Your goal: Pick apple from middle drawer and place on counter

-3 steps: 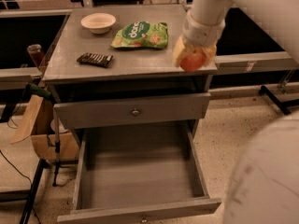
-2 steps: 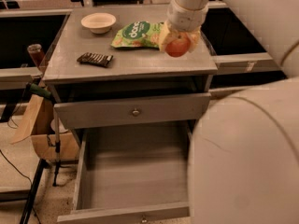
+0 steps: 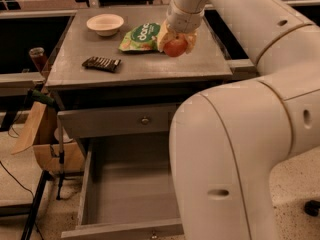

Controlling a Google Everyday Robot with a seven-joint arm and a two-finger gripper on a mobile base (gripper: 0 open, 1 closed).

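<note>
The red-orange apple (image 3: 175,47) is being let go by my gripper (image 3: 174,43), which is opening from above. The apple is just above the grey counter (image 3: 135,66), right of the middle, next to the green bag. The middle drawer (image 3: 125,194) is pulled open below; the part of its grey floor that shows is bare. My white arm covers the drawer's right part.
On the counter stand a white bowl (image 3: 105,24) at the back left, a green snack bag (image 3: 141,36) beside the apple and a dark bar (image 3: 101,63) at the front left. The top drawer (image 3: 117,120) is closed. A cardboard box (image 3: 42,144) sits left of the cabinet.
My gripper has carried the apple leftward and farther in over the counter, from its right edge to a spot beside the green bag. The arm now fills more of the right foreground.
</note>
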